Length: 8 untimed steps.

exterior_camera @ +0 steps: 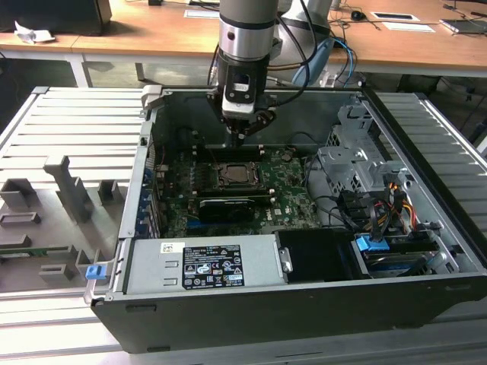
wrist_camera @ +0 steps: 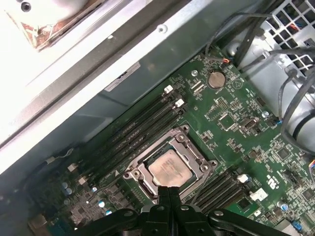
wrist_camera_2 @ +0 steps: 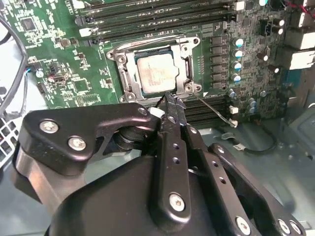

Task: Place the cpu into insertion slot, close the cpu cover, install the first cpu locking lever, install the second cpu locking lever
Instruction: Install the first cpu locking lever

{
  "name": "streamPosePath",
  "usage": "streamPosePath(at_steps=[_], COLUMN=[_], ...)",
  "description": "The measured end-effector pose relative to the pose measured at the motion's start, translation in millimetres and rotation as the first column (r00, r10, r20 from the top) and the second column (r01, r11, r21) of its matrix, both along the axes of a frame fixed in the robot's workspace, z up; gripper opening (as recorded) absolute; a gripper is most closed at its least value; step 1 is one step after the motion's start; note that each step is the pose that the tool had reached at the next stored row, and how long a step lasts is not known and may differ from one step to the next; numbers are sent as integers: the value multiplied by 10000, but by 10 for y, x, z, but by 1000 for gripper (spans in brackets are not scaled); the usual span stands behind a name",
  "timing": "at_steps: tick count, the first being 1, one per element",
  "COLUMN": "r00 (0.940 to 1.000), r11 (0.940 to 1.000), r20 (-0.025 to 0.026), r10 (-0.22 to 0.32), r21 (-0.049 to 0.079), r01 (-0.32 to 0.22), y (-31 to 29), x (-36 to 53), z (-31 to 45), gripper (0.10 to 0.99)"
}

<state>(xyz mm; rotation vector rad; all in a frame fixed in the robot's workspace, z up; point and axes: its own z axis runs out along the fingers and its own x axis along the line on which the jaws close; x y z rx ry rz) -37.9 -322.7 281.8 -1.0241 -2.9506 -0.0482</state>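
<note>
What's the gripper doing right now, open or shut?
Gripper: shut, nothing visibly held, tips at the edge of the dark square metal-rimmed insertion slot.

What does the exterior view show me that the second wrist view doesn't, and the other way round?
Exterior view, not second wrist view: the whole open computer case, its labelled power supply, the grey tray beside it, wooden desks behind.
Second wrist view, not exterior: the cpu lying under the window of the cpu cover, and a thin wire lever sticking out beside the socket.
Both: the green board, the insertion slot, and the tool, shut, its tip by the slot's edge.
</note>
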Motion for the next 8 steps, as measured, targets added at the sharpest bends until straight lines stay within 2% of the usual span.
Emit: streamPosePath(at_steps=[8], r00=[9992], r11=[9992], r20=[0], r10=[395], r21=[0], r01=[-395], y=[0], x=[0], z=[-2], gripper=[106])
